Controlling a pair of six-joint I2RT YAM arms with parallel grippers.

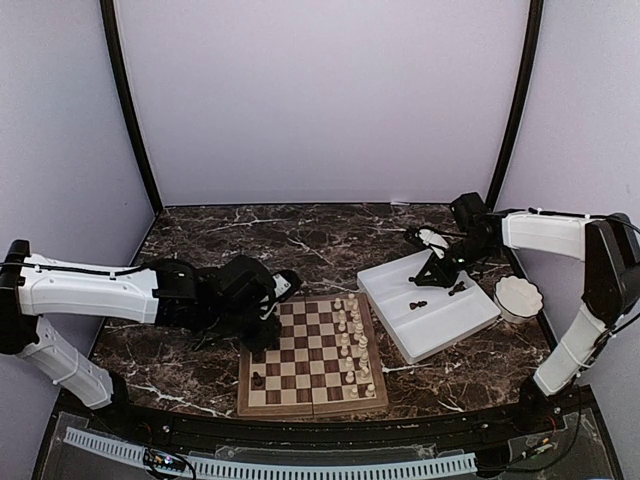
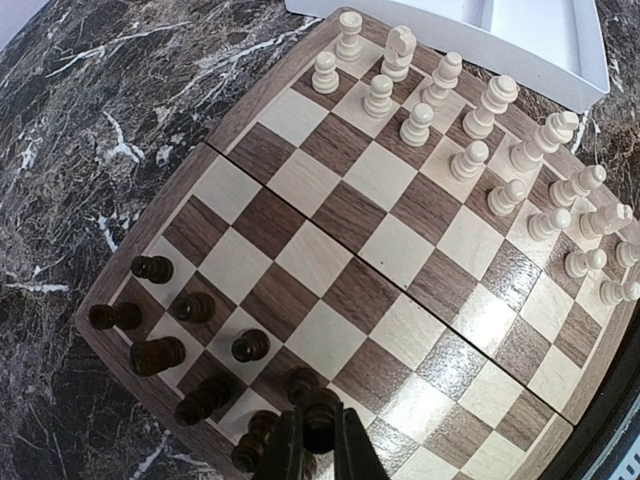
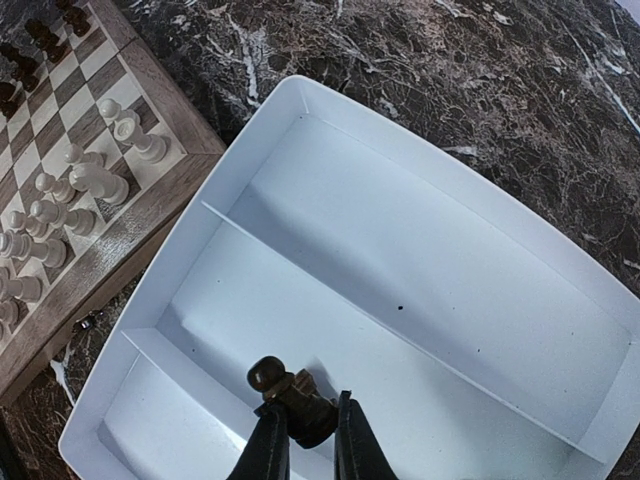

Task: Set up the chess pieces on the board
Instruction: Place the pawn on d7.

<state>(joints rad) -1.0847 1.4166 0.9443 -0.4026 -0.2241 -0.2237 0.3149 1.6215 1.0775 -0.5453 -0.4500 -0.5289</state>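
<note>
The board [image 1: 318,362] lies in front of me with cream-white pieces along its right side. Several dark chess pieces [image 2: 195,306] stand near its left edge, and one [image 1: 258,379] shows clear of the arm. My left gripper [image 2: 320,445] is shut on a dark chess piece [image 2: 320,412], low over a square beside them; whether it touches the board I cannot tell. In the top view this gripper [image 1: 266,340] sits over the board's left side. My right gripper [image 3: 303,445] is shut on another dark chess piece [image 3: 297,395], tilted, above the white tray [image 3: 230,170]. From above, that gripper [image 1: 437,272] hangs over the tray's far part.
The white divided tray [image 1: 480,320] lies right of the board with two dark pieces [image 1: 417,304] lying in it. A small white bowl [image 1: 518,297] stands to the tray's right. Cream-white pieces [image 2: 470,160] fill the board's far rows in the left wrist view.
</note>
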